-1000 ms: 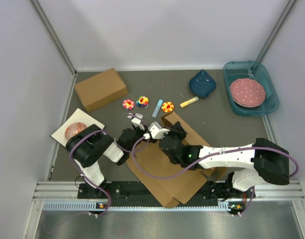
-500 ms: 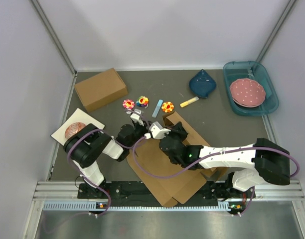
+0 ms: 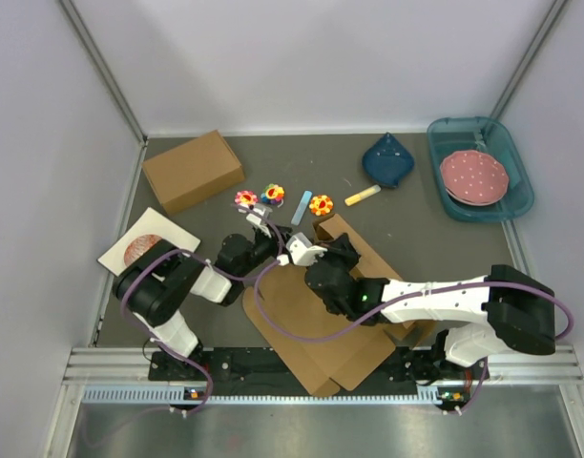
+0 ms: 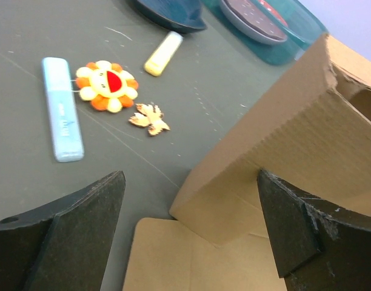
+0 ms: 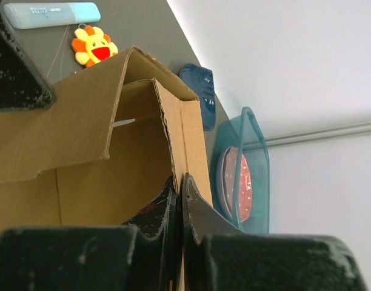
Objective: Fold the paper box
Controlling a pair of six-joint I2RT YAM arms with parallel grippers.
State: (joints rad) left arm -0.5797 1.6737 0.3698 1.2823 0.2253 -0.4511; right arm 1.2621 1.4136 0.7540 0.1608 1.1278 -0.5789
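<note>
Right claw (image 5: pixel 180 185): clamped shut on the top edge of a raised wall of the paper box (image 3: pixel 306 320), most likely to keep that wall upright for work on the neighbouring flap. Rest of the sheet flat on the bench (image 3: pixel 416 219), below and behind this claw, towards the arm bases.

Left claw (image 4: pixel 190 182): spread wide, gripping nothing. Just ahead and to its right, the folded corner of the box, standing up off the bench. Low between the fingers, the edge of a flat panel. Further ahead and to its left, a flower toy (image 4: pixel 106 85), a pale blue stick (image 4: pixel 61 109) and a yellow stick (image 4: pixel 163 53), all apart from the cardboard. Probably poised this way to straddle that corner for a push or pinch.

Against the view a second back: left claw opened further and eased forward towards the toys, elbow swung outward. Right claw unmoved, same pinch, box in the same spot.
</note>
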